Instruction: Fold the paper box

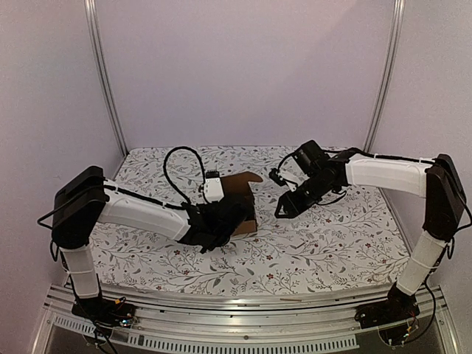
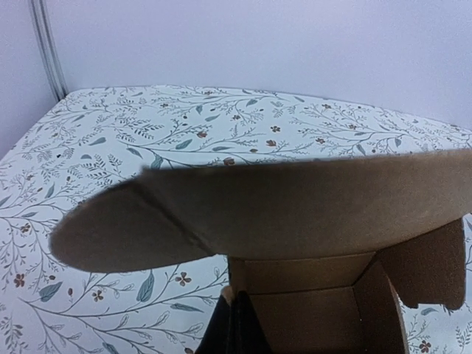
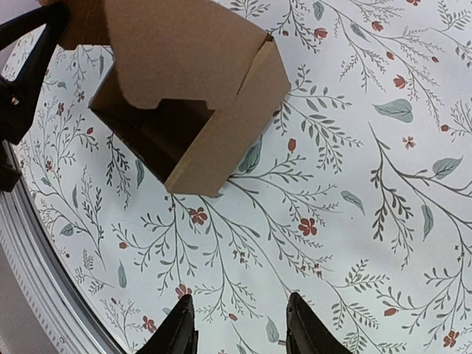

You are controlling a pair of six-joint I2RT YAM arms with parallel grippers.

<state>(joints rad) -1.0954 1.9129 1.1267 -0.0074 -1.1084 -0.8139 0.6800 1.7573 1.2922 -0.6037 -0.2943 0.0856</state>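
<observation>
The paper box (image 1: 240,184) is a small brown carton standing on the flowered cloth, its top open and its lid flap (image 2: 280,206) raised. My left gripper (image 1: 225,217) is shut on the carton's left wall, and its dark fingers (image 2: 237,328) pinch that wall's edge in the left wrist view. The carton's bare inside (image 2: 310,317) shows below the flap. My right gripper (image 1: 282,210) hovers to the right of the carton, apart from it. In the right wrist view the box (image 3: 199,88) lies ahead of the right gripper (image 3: 240,328), which is open over bare cloth with nothing between its fingers.
The flowered tablecloth (image 1: 324,236) covers the table. A metal rail (image 1: 243,302) runs along the near edge. Lilac walls with two upright metal posts (image 1: 107,81) close in the back and sides. A black cable loop (image 1: 184,158) rises behind the left wrist.
</observation>
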